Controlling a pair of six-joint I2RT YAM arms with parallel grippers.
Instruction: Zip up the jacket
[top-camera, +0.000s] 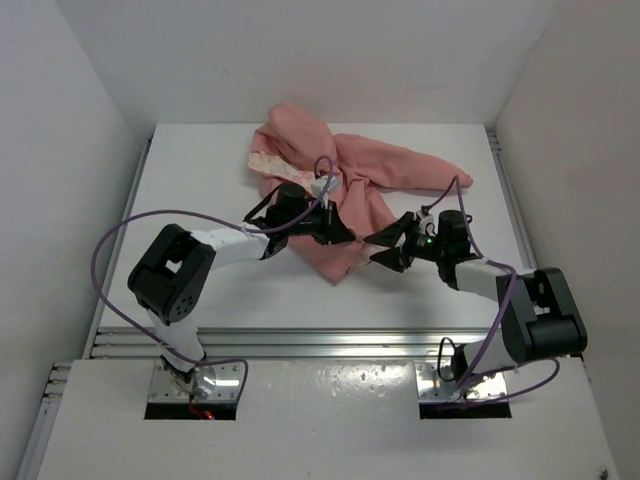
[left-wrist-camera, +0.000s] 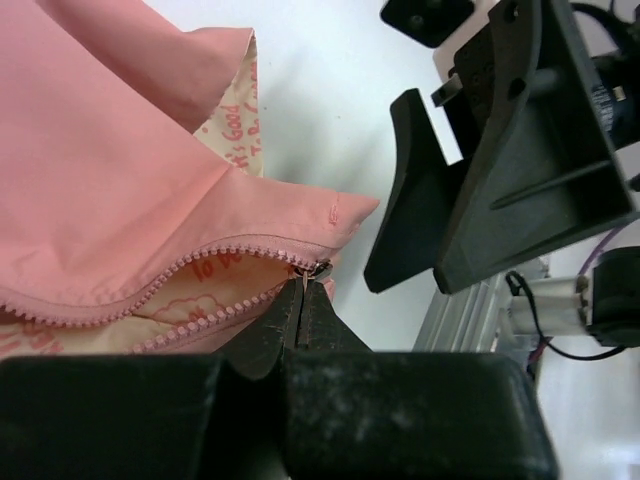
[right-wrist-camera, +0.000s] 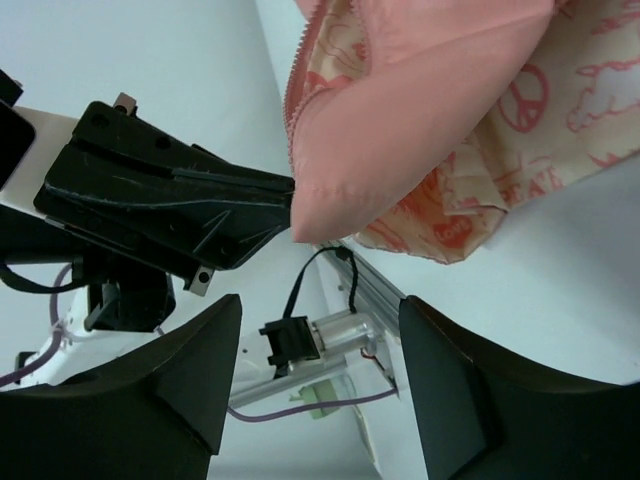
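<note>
The salmon-pink jacket (top-camera: 345, 175) lies crumpled at the back middle of the table, its cream printed lining showing. My left gripper (top-camera: 343, 231) is at the jacket's lower hem. In the left wrist view it (left-wrist-camera: 303, 292) is shut on the metal zipper pull (left-wrist-camera: 316, 268) at the bottom end of the open pink zipper teeth (left-wrist-camera: 150, 290). My right gripper (top-camera: 379, 250) is open just right of the hem. In the right wrist view it (right-wrist-camera: 320, 305) holds nothing, and the hem corner (right-wrist-camera: 330, 215) hangs just above its jaws, apart from them.
The white table (top-camera: 200, 180) has walls on three sides. A metal rail (top-camera: 320, 342) runs along its near edge. The two grippers sit close together, and the left one shows in the right wrist view (right-wrist-camera: 170, 210).
</note>
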